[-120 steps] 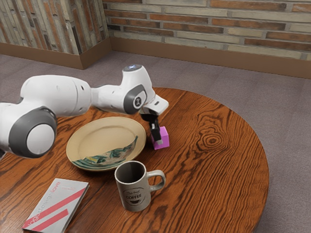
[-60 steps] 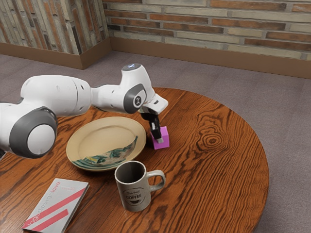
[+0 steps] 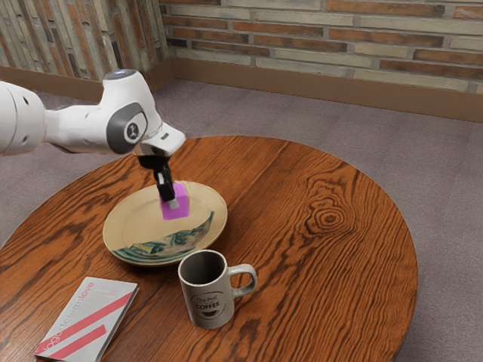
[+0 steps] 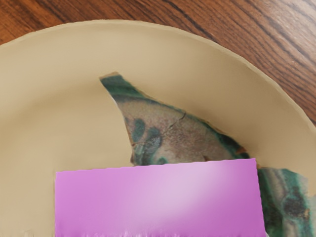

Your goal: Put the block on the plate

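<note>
Block: pink one, held over the plate's inner area; whether the plate is touched by it can't really be told
Tool: closed in on the block [image 3: 180,212], fingers kept about a block's width apart, so yep, it's gripped; pointed down at a bit of a tilt
Plate: beige, green patterned patch on it, that patch partly covered by the block in the wrist view; plate [image 3: 132,218] set flat on the worktop [image 3: 324,290]
Mug: coffee one [image 3: 212,303], stood upright just beside the plate, handle turned to the exterior view's right
Book: laid flat near the plate, red stripes on the cover [image 3: 84,320]
Arm: white [image 3: 78,127], reached in from the exterior view's left
</note>
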Available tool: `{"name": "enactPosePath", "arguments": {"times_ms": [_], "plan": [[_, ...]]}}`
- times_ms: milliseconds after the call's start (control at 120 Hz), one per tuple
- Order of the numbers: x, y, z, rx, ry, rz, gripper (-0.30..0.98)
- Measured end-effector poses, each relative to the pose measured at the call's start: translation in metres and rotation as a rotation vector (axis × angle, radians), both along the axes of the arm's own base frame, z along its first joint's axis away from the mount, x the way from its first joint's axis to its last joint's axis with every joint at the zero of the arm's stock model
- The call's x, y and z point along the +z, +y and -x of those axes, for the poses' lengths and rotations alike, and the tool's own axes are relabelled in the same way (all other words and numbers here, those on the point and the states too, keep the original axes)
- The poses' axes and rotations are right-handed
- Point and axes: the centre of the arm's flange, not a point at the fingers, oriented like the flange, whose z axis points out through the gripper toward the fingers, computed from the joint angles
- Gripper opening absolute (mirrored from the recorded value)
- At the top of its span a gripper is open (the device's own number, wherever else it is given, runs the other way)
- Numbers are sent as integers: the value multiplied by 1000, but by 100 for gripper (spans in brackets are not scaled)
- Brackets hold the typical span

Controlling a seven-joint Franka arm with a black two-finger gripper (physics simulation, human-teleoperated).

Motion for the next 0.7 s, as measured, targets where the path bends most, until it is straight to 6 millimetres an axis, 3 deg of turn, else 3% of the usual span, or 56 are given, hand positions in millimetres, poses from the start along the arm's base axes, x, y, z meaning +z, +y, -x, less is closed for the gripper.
{"name": "enactPosePath", "arguments": {"times_ms": [125, 225, 342, 425, 475, 575, 625, 700], "plan": [[-34, 27, 9, 67, 33, 3, 35], [-61, 34, 4, 94, 29, -1, 35], [-64, 36, -2, 114, -15, -5, 46], [-55, 37, -7, 123, -52, -7, 53], [-35, 38, -8, 127, -93, -10, 57], [30, 26, -10, 126, -159, -6, 61], [78, 6, -16, 131, -160, -3, 63], [173, -46, -22, 120, -167, -17, 64]]}}
